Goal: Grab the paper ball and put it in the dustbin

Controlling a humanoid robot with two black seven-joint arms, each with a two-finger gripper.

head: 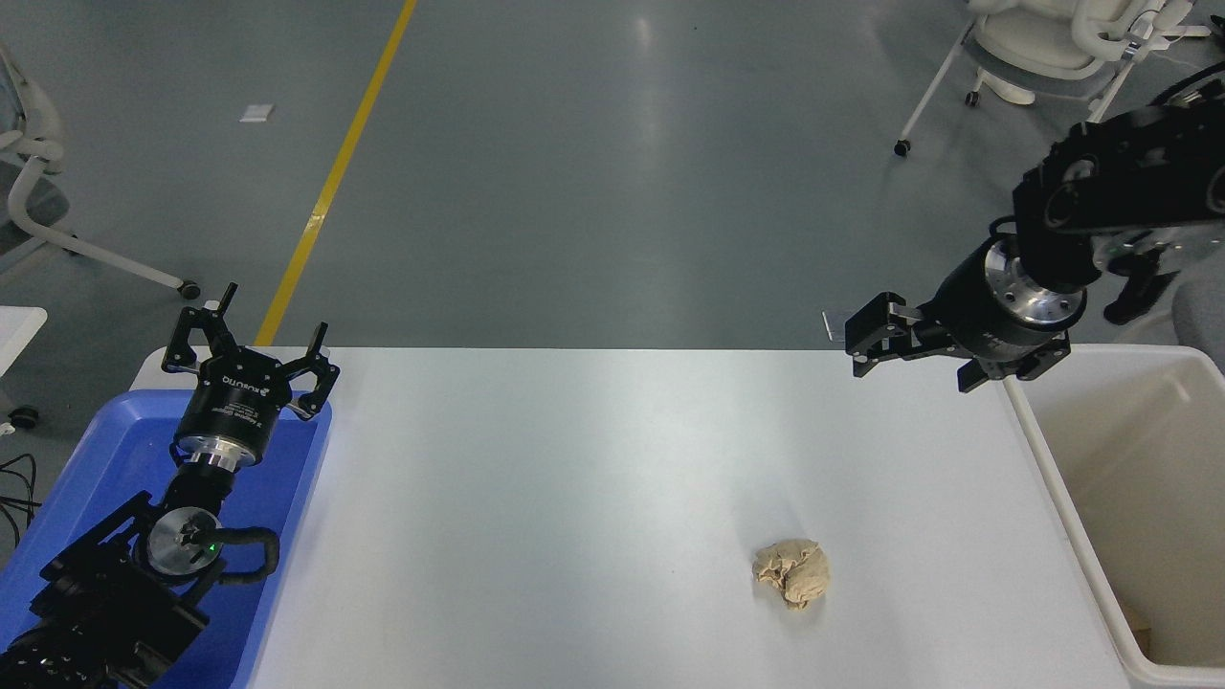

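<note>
The tan paper ball (792, 572) lies on the white table (574, 478), right of centre and near the front edge. My right gripper (914, 368) hangs open and empty over the table's far right corner, well beyond the ball and just left of the dustbin. The off-white dustbin (1062, 478) stands against the table's right side, with a bit of tan material low in its front corner. At the lower left my left gripper (251, 337) is parked, open, above the blue tray.
A blue tray (297, 478) sits at the table's left end under the left arm. Office chairs stand on the grey floor at the top right (1043, 38) and far left (38, 191). A yellow line (335, 172) runs across the floor.
</note>
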